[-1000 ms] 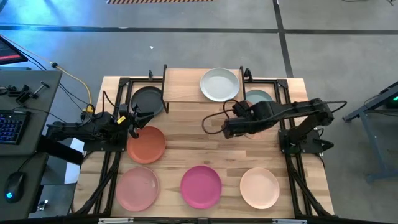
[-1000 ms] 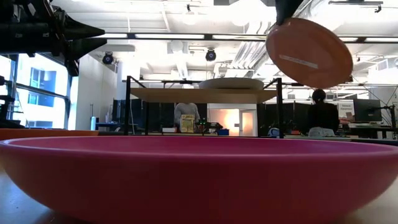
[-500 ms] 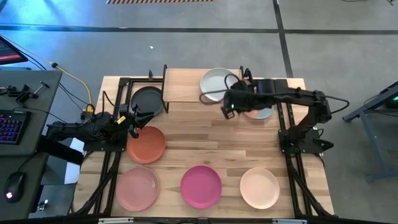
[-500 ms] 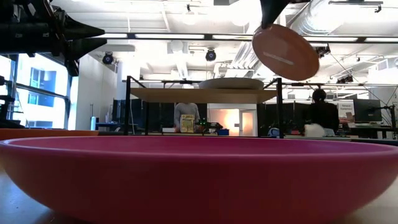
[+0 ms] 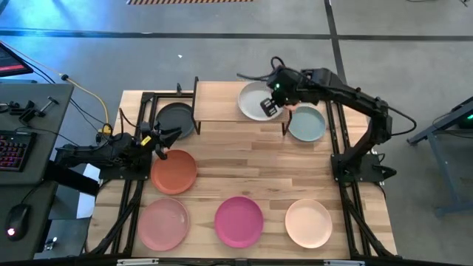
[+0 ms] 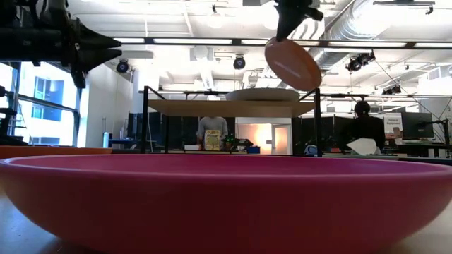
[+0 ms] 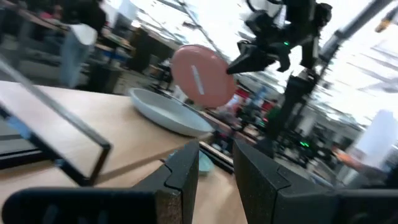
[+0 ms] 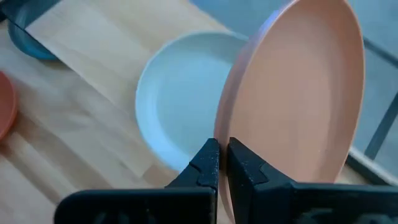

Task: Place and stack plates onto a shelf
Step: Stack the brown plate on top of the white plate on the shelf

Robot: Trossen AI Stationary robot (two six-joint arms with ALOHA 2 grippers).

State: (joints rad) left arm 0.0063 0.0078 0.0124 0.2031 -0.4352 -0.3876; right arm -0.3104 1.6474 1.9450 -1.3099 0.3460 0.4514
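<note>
A tan plate (image 8: 298, 93) hangs on edge above the shelf (image 5: 222, 102), with my right gripper (image 5: 268, 106) shut on it. A pale grey-green plate (image 5: 255, 96) lies flat on the shelf's right half, just under the tan one (image 6: 292, 63). On the table lie a teal plate (image 5: 307, 124), a dark grey (image 5: 175, 118), a terracotta (image 5: 174, 171), a pink (image 5: 162, 224), a magenta (image 5: 239, 220) and a cream plate (image 5: 308, 222). My left gripper (image 7: 216, 163) waits open at the table's left, beside the terracotta plate, with nothing between its fingers. My right gripper pinches the tan plate's rim (image 8: 229, 127) between its two fingers. The fingers come slanting down from above. The plate hangs below them, tilted steeply on edge, clear of the shelf and of the pale plate under it.
The shelf's left half (image 5: 214, 100) is bare wood. Black frame bars (image 5: 140, 111) run along both sides of the table. A desk with a keyboard (image 5: 15, 148) stands to the left. People stand in the room beyond the table (image 6: 210, 130).
My right gripper has carried the tan plate from over the table's middle toward the far edge and a little up, to over the shelf's right half. Its wrist has rolled on the way, so the plate now hangs more on edge. It has stayed shut on the rim.
</note>
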